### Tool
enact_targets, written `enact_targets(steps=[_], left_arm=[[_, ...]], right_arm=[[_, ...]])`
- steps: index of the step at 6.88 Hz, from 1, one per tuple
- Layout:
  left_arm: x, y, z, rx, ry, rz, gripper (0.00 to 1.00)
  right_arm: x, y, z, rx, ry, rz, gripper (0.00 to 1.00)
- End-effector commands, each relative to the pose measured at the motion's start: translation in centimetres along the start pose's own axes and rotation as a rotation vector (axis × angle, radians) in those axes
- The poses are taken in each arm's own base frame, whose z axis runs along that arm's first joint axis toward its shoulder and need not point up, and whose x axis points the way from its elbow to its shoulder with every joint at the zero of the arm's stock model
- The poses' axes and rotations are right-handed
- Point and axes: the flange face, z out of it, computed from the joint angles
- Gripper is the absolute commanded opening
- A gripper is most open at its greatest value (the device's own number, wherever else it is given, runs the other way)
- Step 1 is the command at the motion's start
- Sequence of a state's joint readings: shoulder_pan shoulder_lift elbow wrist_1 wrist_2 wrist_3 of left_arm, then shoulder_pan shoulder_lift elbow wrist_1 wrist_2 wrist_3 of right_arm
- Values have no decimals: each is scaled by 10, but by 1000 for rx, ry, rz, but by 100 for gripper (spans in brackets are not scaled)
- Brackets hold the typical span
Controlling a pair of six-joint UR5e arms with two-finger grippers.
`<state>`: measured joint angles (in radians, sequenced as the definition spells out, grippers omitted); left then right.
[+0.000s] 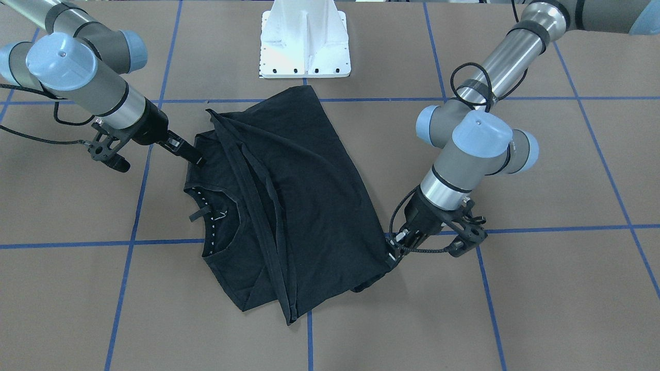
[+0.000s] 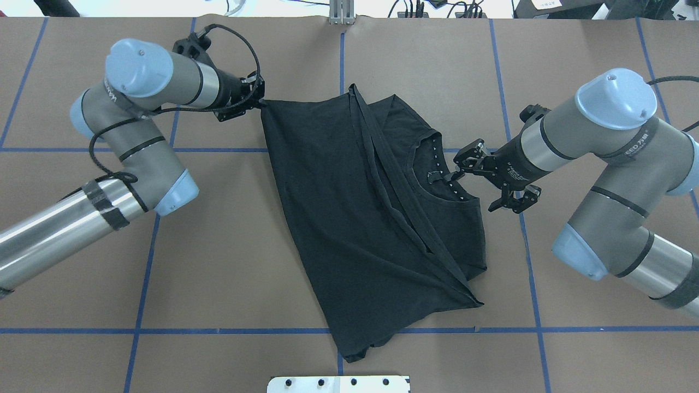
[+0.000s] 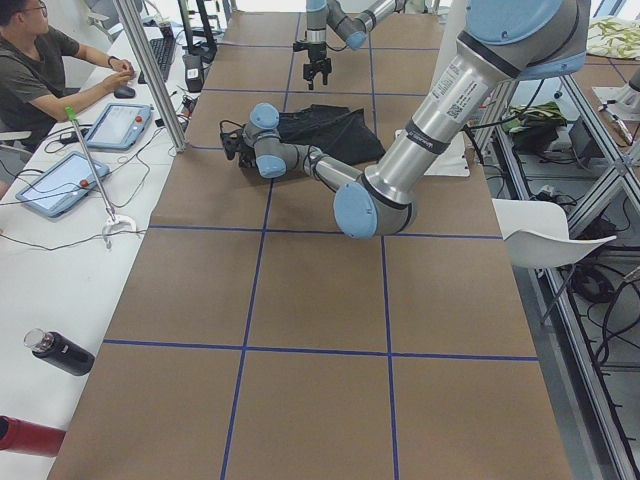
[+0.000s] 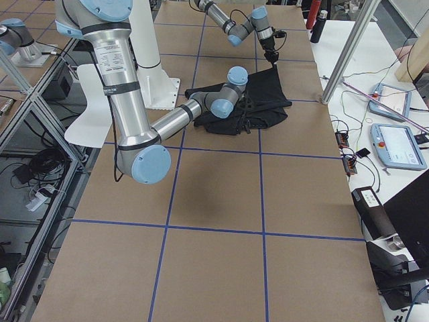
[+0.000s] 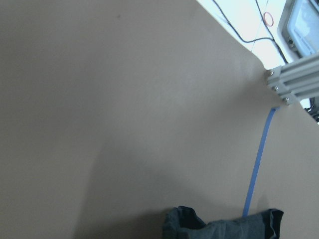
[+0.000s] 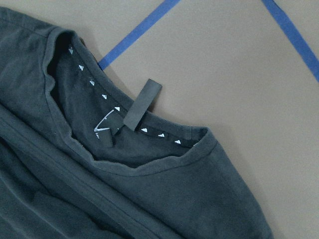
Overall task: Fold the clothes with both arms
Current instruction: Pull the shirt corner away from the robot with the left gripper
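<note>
Brown taped table [image 2: 229,245] | black T-shirt [image 2: 338,218] is lying half-folded at centre | left gripper [image 2: 258,103] is pinching its 10 o'clock corner, likely to stretch the cloth | right gripper [image 2: 462,164] is hovering at 3 o'clock by the collar [image 6: 149,167], wide open.

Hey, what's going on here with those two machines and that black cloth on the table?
Two robot arms are folding a black T-shirt on a brown table marked with blue tape lines. The shirt lies partly folded over itself, with its collar showing. The left arm has its fingers shut on one corner of the shirt, drawing the cloth to a point. The right arm has its fingers at the shirt's edge near the collar; they are open and do not grip the cloth.
</note>
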<state>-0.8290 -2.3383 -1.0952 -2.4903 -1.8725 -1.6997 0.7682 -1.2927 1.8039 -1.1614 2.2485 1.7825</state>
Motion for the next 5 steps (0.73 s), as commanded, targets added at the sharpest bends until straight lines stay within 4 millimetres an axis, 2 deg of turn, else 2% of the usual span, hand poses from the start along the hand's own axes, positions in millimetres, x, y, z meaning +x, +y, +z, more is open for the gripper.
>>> enact_targets(steps=[1,3,4,5], left_arm=[[36,-27,38,77,25,44,0],[38,-39,59,134,24,79,0],[42,-40,60,142,27,95,0],[42,-41,62,143,20,103,7]], right_arm=[[-1,3,2,-3,1,-5,100],[-6,7,2,-1,-7,-13,100],[-7,11,4,-6,-9,-20,100],[-10,15,4,4,-19,-30,100]])
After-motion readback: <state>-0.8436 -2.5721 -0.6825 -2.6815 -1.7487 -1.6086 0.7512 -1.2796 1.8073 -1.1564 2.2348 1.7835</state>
